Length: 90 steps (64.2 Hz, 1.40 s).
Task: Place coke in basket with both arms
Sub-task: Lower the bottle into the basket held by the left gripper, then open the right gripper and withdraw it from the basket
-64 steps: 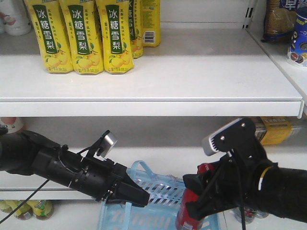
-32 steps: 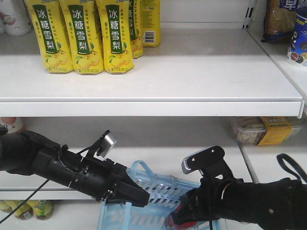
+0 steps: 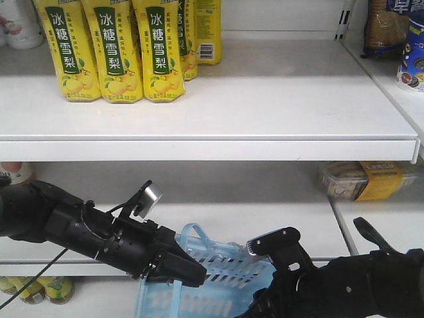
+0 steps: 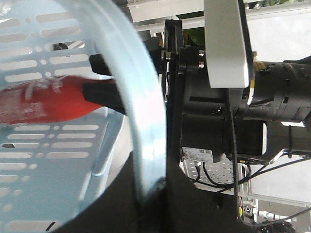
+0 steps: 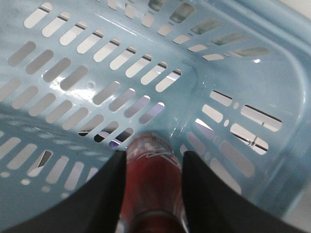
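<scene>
The right claw (image 5: 153, 194) was clenched on the coke (image 5: 151, 158), both reaching down inside the basket (image 5: 243, 73) near its slotted corner wall. The left claw (image 3: 189, 270) gripped the basket's handle. Yellow drink cartons (image 3: 109, 50) stood on the upper shelf's (image 3: 265, 106) back-left corner.

- Yellow pear-drink cartons (image 3: 109, 50) stand in a row at the upper shelf's left end.
- White shelf board (image 3: 265, 106), bare to their right.
- Clear plastic food tub (image 3: 361, 180) with a yellow label on the lower shelf, right.
- Blue packet (image 3: 412, 56) at the far right edge.
</scene>
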Tool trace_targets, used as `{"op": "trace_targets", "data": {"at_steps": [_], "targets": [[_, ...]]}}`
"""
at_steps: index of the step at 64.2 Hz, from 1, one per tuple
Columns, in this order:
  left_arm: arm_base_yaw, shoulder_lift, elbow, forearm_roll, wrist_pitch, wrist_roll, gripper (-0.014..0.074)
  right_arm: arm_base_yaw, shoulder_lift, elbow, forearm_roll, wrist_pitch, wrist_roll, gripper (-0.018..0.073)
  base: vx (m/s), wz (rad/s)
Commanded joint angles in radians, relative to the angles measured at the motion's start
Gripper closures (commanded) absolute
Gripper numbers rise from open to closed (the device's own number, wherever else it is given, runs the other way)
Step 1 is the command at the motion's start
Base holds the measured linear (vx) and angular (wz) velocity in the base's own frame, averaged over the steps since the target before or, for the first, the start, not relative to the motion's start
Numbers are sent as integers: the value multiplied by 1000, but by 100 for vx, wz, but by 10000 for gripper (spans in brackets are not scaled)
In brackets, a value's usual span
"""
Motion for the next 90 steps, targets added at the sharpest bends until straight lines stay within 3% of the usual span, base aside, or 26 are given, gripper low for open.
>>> {"op": "trace_targets", "data": {"at_steps": [1, 10, 31, 44, 49, 66, 90], "targets": [[-2, -55, -22, -73, 67, 28, 602, -2, -40, -23, -4, -3, -5, 162, 0, 0], [-2, -55, -22, -73, 67, 28, 602, -2, -94, -23, -4, 41, -6, 88, 0, 0], [-2, -55, -22, -73, 67, 28, 602, -2, -357, -23, -6, 174, -6, 86, 0, 0], [-2, -55, -22, -73, 67, 28, 602, -17, -552, -23, -90, 177, 8, 86, 0, 0], [-2, -55, -22, -73, 67, 28, 602, -57, -617, -23, -131, 176, 39, 86, 0, 0], [-2, -55, -22, -73, 67, 28, 602, -298, -827, -23, -334, 188, 89, 86, 0, 0], [-2, -55, -22, -73, 67, 28, 602, -677, -1060, -23, -474, 188, 101, 86, 0, 0]]}}
